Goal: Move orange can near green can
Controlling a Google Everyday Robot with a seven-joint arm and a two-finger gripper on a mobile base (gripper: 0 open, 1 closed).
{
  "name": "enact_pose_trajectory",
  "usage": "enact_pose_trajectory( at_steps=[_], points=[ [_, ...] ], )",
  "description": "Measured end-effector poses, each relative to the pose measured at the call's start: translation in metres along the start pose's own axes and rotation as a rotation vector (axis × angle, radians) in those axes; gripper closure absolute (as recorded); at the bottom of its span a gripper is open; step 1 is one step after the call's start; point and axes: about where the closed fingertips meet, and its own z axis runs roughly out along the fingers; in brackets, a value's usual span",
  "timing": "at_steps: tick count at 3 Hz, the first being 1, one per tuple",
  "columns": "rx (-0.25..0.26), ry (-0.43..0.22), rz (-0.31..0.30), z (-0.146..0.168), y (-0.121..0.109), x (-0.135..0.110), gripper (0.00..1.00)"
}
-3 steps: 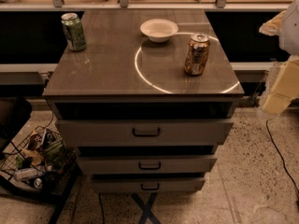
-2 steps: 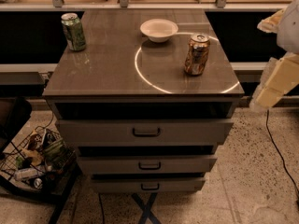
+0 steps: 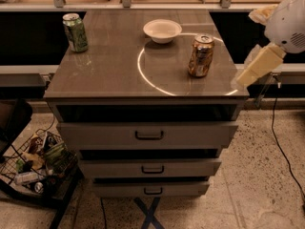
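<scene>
Gripper (image 3: pixel 257 67) has shifted left and a bit up since a second ago and now hangs just off the right edge of the grey drawer cabinet's top (image 3: pixel 109 70); cans and bowl have not moved. Shiny orange-gold metal drink can (image 3: pixel 200 55) stands upright on the right side of the top, near the front-right corner, untouched, with the gripper near it but apart. Gripper shows as a pale cream piece under a white rounded arm housing (image 3: pixel 289 23); it is spread open. Small white round bowl (image 3: pixel 162 30) sits behind and left of the orange can, apart from it. Green metal drink can (image 3: pixel 75 32) stands upright at the left edge, about midway back, well apart from the orange one. A thin bright ring of light (image 3: pixel 141 73) curves across the top between them. Three drawers (image 3: pixel 148 135) hang partly open below; wire basket of clutter (image 3: pixel 38 166) on the floor at left. Step in hand, by my read: approach, no grasp yet. Next move calls for coming in over the right edge, closing on the orange can, then carrying it left and back, passing in front of the bowl, and setting it down beside the green can.
</scene>
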Motion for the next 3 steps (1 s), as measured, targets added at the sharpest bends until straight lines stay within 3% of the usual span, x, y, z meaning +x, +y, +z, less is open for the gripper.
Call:
enact_pose_trajectory(
  at_steps=[1, 3],
  points=[
    [0.032, -0.105, 0.038, 0.022, -0.021, 0.005, 0.0],
    [0.078, -0.291, 0.105, 0.056, -0.043, 0.026, 0.0]
  ],
)
